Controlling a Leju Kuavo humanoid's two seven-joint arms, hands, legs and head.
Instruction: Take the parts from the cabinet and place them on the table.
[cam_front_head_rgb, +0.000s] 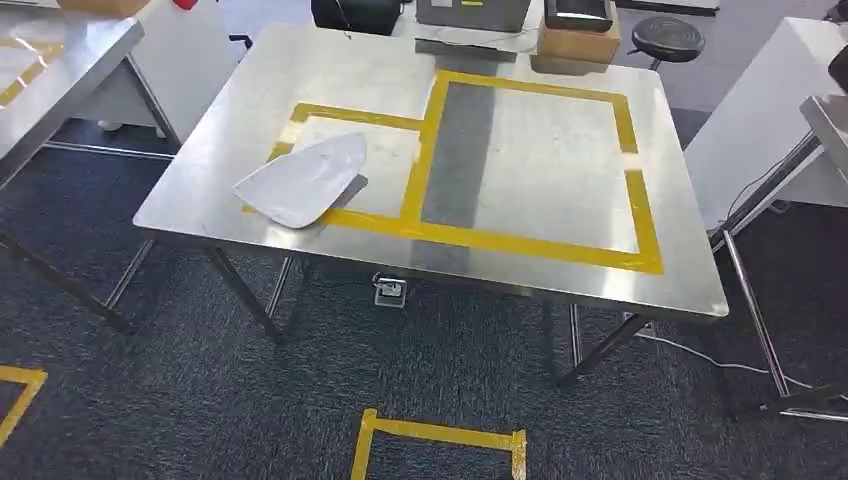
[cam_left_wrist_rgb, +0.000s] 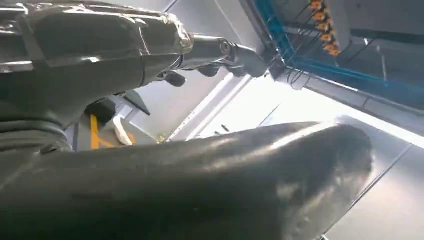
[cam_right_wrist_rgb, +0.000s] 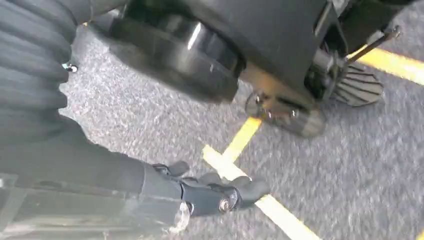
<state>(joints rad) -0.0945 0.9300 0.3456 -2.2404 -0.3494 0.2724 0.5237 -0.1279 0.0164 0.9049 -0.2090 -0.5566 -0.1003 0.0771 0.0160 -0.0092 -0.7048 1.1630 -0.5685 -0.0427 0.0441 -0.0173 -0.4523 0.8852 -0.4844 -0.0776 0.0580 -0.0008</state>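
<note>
- Carpet (cam_right_wrist_rgb: 150, 130) lies beneath my right hand (cam_right_wrist_rgb: 210, 192), which hangs low by my side; its fingers (cam_right_wrist_rgb: 250, 187) look loosely curled with nothing in them, though I cannot tell for sure.
- Left hand (cam_left_wrist_rgb: 220, 55) points up towards a bright ceiling; the dark fingers (cam_left_wrist_rgb: 245, 57) are stretched out and bare, holding nothing.
- Just ahead, yellow tape (cam_front_head_rgb: 438, 435) marks a box on the floor in front of the steel table (cam_front_head_rgb: 250, 95).
- On the table, a white part (cam_front_head_rgb: 305, 180) already lies inside the smaller taped frame, its edge overlapping the yellow line.
- The larger frame (cam_front_head_rgb: 630, 130) beside it holds nothing.
- My judgement: one delivery is done, and I am between trips. The next move calls for turning away to the cabinet, with both hands free, to fetch another part.
</note>
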